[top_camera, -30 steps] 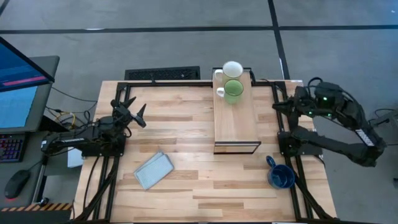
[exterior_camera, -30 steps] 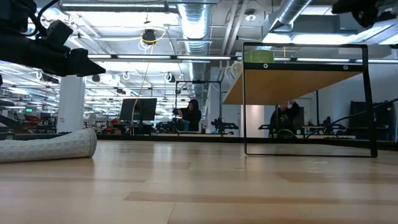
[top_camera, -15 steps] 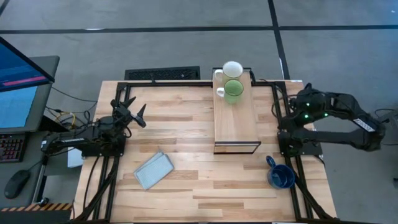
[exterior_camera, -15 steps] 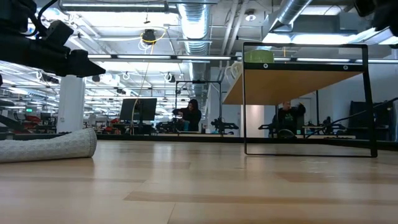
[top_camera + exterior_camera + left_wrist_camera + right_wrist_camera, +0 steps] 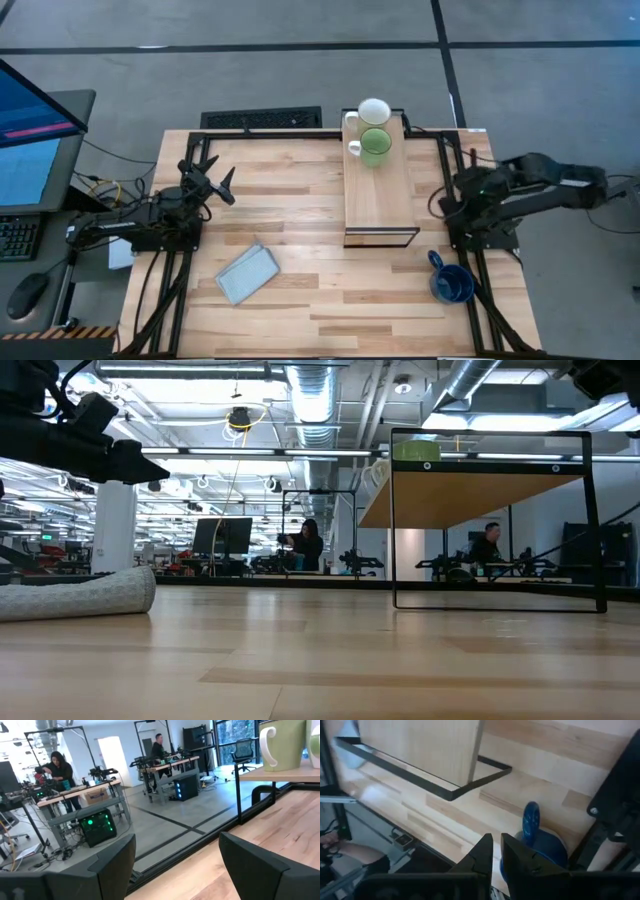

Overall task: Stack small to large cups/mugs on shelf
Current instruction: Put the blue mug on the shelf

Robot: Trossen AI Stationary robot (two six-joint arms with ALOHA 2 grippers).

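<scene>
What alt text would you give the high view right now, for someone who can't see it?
Overhead: white mug and green mug sit on the shelf; the blue mug remains on the table near the right gripper. The left gripper waits open at the left; a folded cloth lies nearby.

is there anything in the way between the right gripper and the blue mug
Nothing visible blocks it. The right gripper, fingers nearly together, looks down on the blue mug, with only bare table around the mug. The shelf stands off to one side.
</scene>
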